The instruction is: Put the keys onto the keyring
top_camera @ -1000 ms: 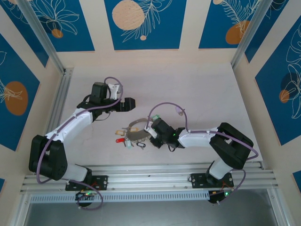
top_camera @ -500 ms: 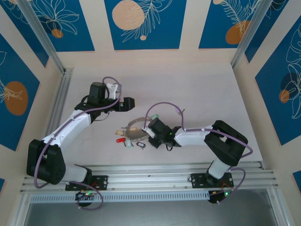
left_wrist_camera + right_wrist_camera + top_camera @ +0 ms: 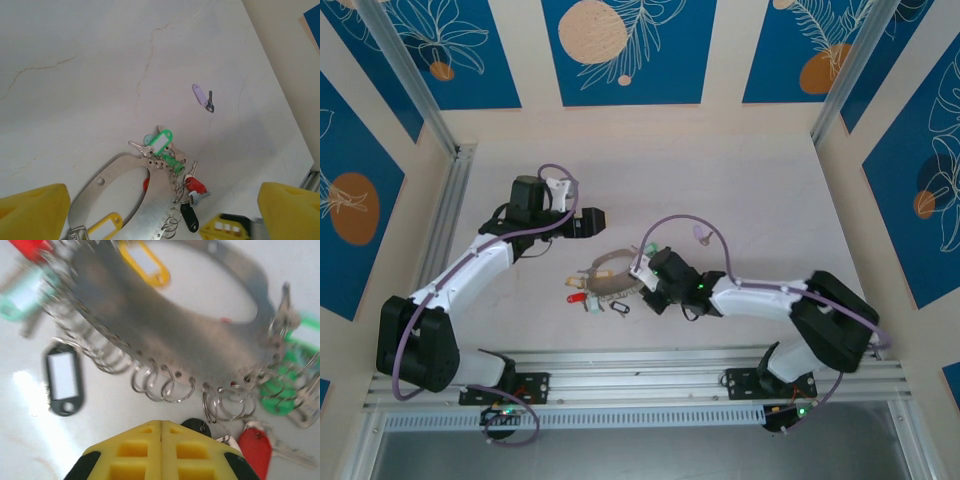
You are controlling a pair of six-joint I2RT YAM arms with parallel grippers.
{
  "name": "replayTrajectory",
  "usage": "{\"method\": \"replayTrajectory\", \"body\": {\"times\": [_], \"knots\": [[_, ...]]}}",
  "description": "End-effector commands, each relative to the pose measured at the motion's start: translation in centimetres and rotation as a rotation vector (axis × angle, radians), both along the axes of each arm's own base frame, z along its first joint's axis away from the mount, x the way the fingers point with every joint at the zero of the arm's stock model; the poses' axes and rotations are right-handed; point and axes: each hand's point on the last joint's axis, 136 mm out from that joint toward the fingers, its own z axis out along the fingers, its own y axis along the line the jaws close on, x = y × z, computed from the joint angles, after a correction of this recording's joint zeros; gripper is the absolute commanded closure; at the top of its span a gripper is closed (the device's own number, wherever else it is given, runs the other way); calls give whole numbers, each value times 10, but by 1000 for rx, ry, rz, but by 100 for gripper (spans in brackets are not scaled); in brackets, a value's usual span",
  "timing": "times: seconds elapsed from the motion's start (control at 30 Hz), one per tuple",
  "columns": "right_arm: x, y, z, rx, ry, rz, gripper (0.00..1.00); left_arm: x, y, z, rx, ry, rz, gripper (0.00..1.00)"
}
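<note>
The keyring is a flat grey metal crescent lying on the table, hung with small split rings and keys. Along its edge are a green tag, a red key, a black tag and a yellow tag. A pale lilac key lies loose on the table, apart from the ring. My right gripper is shut with nothing between its fingers, its tip just short of the ring's split rings. My left gripper hovers open above and behind the keyring.
A loose black tag lies on the table beside the ring, and a mint tag and red tag sit at its far end. An aluminium rail runs along the near edge; panel walls close the other sides.
My right gripper's fingers have closed fully. Its arm has swung its elbow out to the right while the tip stays by the keyring. The left arm has barely moved.
</note>
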Motion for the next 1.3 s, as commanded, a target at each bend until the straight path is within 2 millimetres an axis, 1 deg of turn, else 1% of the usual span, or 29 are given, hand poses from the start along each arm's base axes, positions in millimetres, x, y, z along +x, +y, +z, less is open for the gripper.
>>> {"method": "replayTrajectory", "body": {"times": [0.0, 0.03, 0.1, 0.13, 0.17, 0.27, 0.3, 0.33, 0.4, 0.47, 0.53, 0.63, 0.7, 0.8, 0.9, 1.03, 1.27], "knots": [[-17, 12, 37, 156, -4, 145, 100, -5, 9, 0, 29, -4, 23, 6], [-21, 10, 42, 177, 11, 165, 100, -5, 11, -1, 33, -1, 25, 6], [-24, 5, 42, 178, 27, 171, 100, -7, 11, -1, 32, 1, 26, 6], [-24, 2, 39, 174, 42, 163, 88, -7, 11, -1, 29, 2, 28, 6], [-24, -1, 35, 167, 57, 145, 81, -8, 11, -1, 26, 0, 29, 6], [-24, -4, 21, 165, 104, 89, 72, -9, 9, 0, 14, 5, 20, 4], [-21, -6, 15, 161, 121, 55, 68, -10, 8, -1, 13, 12, 14, 4], [-17, -8, 10, 164, 147, 16, 67, -12, 7, -2, 15, 20, 2, 4], [-10, -10, 4, 200, 217, -39, 60, -16, 6, -7, 43, 40, -16, 4], [-8, -10, 0, 239, 267, -55, 58, -21, 6, -12, 74, 61, -31, 4], [-9, -7, 0, 259, 294, -34, 60, -23, 5, -14, 80, 73, -39, 5], [-13, 2, 4, 289, 315, 22, 62, -24, 5, -15, 73, 70, -34, 9], [-15, 5, 4, 297, 340, 35, 66, -23, 4, -16, 60, 74, -32, 10], [-16, 8, -4, 303, 376, 30, 74, -21, 1, -19, 44, 80, -34, 11], [-7, 7, -7, 323, 413, -4, 79, -20, 1, -20, 50, 81, -38, 11], [9, 10, -2, 394, 465, -34, 81, -20, 2, -20, 58, 71, -38, 11], [12, 21, -5, 396, 496, -10, 85, -22, 5, -20, 74, 61, -32, 11]]}}
